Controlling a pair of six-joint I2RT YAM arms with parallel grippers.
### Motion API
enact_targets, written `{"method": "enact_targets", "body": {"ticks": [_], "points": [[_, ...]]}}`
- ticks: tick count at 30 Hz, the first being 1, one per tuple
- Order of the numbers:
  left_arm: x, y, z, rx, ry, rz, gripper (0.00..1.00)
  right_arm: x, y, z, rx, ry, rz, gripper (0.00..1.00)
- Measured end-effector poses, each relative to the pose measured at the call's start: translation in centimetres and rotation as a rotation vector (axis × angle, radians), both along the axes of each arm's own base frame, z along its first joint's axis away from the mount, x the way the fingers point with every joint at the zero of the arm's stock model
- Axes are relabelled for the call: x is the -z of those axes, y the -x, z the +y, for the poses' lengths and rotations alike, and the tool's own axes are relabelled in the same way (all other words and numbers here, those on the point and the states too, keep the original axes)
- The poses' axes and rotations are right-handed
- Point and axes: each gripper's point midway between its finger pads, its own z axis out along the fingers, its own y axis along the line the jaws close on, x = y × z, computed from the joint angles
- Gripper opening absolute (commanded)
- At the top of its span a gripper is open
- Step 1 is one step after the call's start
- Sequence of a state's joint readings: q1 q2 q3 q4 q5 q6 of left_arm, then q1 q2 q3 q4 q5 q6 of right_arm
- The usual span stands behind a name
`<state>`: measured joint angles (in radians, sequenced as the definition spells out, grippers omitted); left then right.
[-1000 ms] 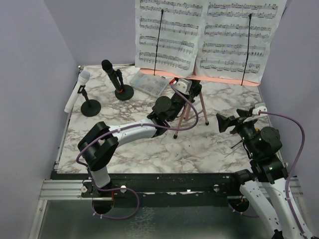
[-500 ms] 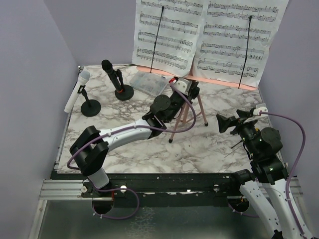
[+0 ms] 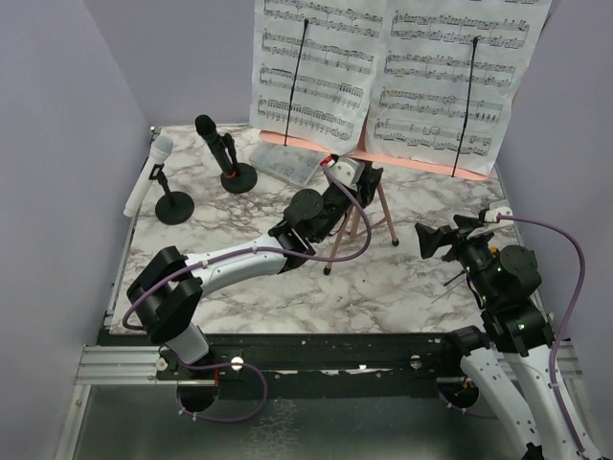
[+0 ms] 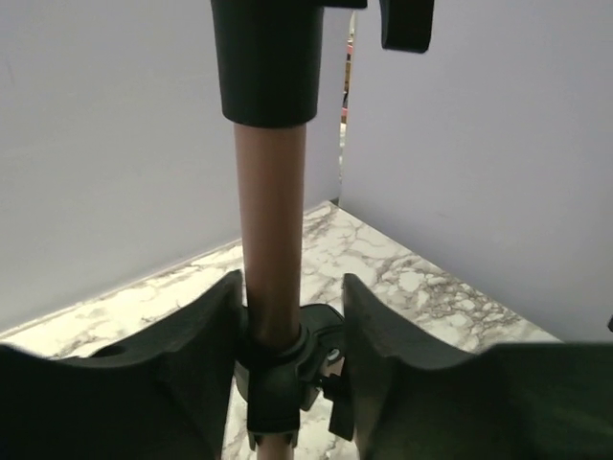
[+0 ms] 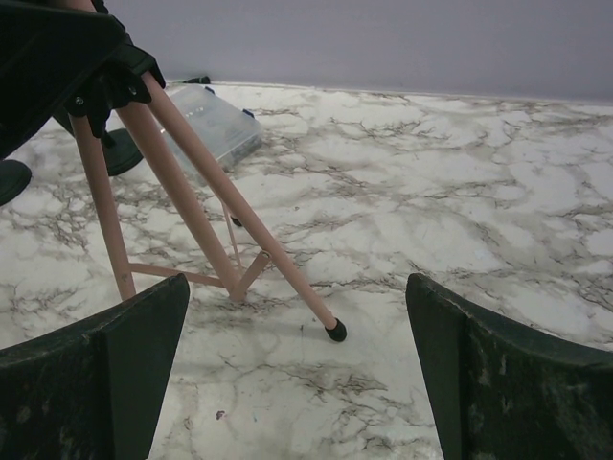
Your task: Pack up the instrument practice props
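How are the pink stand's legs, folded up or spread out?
Spread out. The pink tripod legs fan apart below their black hub, with braces stretched between them.

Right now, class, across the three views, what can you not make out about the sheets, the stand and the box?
Sheets, top view: tops cut off by the frame edge.
Board, top view: only a pink strip shows; the sheets cover the rest.
Left gripper, left wrist view: whether its fingers touch the pole; the collar blocks the contact.
Box, top view: contents too small to tell.
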<state>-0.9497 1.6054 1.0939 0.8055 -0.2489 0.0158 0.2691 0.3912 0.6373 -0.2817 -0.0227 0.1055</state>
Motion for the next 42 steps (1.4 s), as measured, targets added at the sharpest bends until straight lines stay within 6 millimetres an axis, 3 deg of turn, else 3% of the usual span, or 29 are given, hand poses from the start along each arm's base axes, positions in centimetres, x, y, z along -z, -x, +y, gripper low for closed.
{"method": "enact_targets", "body": {"ticks": [4, 7, 10, 12, 17, 21, 30, 37, 42], "points": [[0.2, 0.5, -0.1, 0.013, 0.002, 0.013, 0.60, 0.1, 0.0, 0.0, 0.000, 0.001, 0.005, 1.00], [0.4, 0.7, 0.1, 0.018, 0.001, 0.019, 0.72, 0.1, 0.0, 0.0, 0.000, 0.001, 0.005, 1.00], [0.9, 1.1, 0.4, 0.021, -0.004, 0.029, 0.76, 0.0, 0.1, 0.0, 0.000, 0.001, 0.004, 1.00], [2.3, 1.2, 0.7, 0.019, -0.030, 0.061, 0.78, -0.1, 0.1, 0.0, 0.000, 0.001, 0.002, 1.00], [8.0, 1.7, 1.3, 0.021, -0.141, 0.163, 0.79, -0.6, 0.3, -0.1, 0.001, -0.001, -0.001, 1.00], [10.2, 2.9, 2.7, 0.023, -0.169, 0.229, 0.80, -0.8, 0.5, -0.7, 0.035, -0.008, 0.023, 1.00], [5.2, 6.1, 7.0, 0.024, -0.067, 0.282, 0.83, -2.6, 2.1, -3.1, 0.170, -0.061, 0.120, 1.00], [1.8, 7.8, 9.3, 0.008, -0.085, 0.385, 0.83, -6.4, 3.7, -4.3, 0.229, -0.095, 0.136, 1.00], [-1.1, 8.9, 10.6, 0.006, -0.102, 0.436, 0.83, -9.7, 6.0, -5.3, 0.247, -0.110, 0.092, 1.00]]}}
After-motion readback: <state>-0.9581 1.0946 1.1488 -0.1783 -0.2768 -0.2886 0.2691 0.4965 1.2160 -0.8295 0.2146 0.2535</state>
